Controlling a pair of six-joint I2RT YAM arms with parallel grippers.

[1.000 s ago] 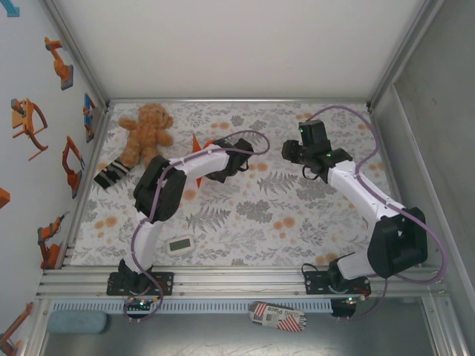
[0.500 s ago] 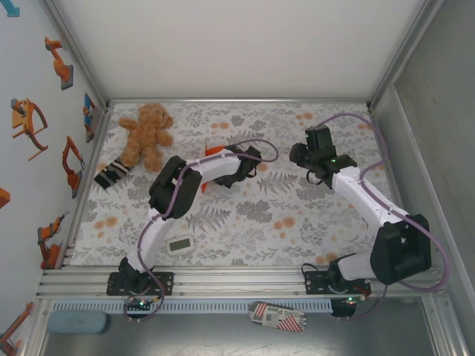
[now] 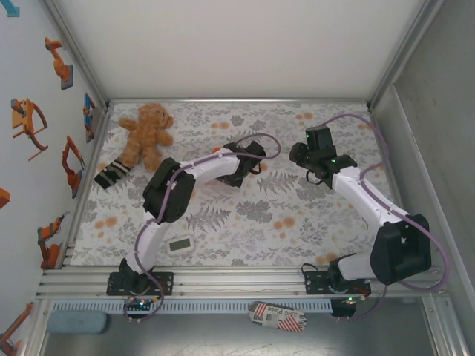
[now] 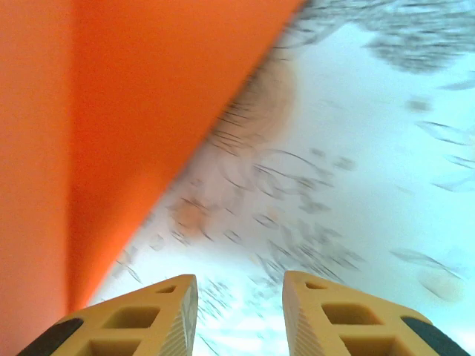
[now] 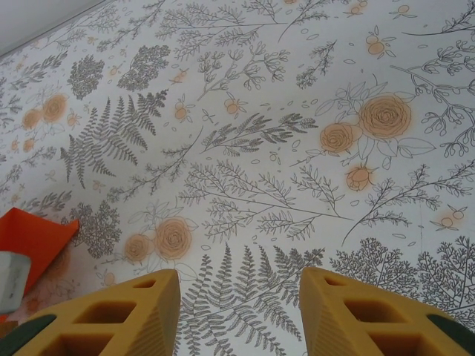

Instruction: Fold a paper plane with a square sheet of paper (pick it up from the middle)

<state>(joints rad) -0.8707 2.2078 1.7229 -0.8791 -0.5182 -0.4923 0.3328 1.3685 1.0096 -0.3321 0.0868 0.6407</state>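
1. Square sheet of paper (image 4: 89,133) is sitting on the floral table (image 5: 312,148), showing broad and orange at the left of the left wrist view. One corner (image 5: 33,230) is peeking in at the left edge of the right wrist view. I cannot tell whether it is lying fully flat.
2. Left gripper (image 4: 239,297) is hovering just beside the sheet's slanted edge, its jaws standing apart with nothing but tablecloth between them.
3. Right gripper (image 5: 239,285) is hanging over bare cloth near that corner, jaws likewise apart and empty.
4. Judging by this, a fold is being set or re-approached, so the left fingers should be coming in low and square to the edge.
5. Thin paper is likely sliding easily, so pinning the corner with the right gripper would be helping.
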